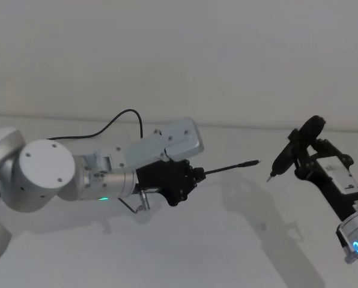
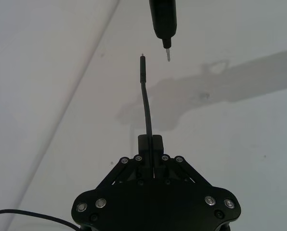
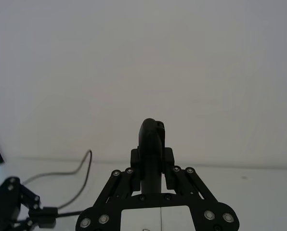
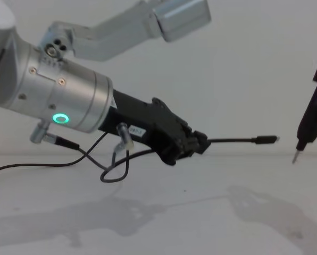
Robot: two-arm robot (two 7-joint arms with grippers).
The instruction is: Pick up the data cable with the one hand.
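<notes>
My left gripper (image 1: 198, 174) is the blocky black one with a white label, on a silver wrist with a green ring light. It hangs above the table and is shut on the data cable (image 1: 227, 168). The cable's thin black end sticks straight out from between the jaws (image 2: 146, 106). Its slim plug (image 4: 266, 139) with a short metal tip points toward my right gripper (image 1: 299, 157). The right gripper is shut on a slim black tool (image 4: 310, 119). The tool's metal tip (image 2: 167, 55) hangs a short gap away from the plug (image 2: 142, 67).
The rest of the black cable (image 1: 128, 114) arcs behind my left arm and trails over the white table (image 4: 201, 212). A thin dark wire with a silver elbow connector (image 4: 121, 141) loops under the left wrist. A plain white wall stands behind.
</notes>
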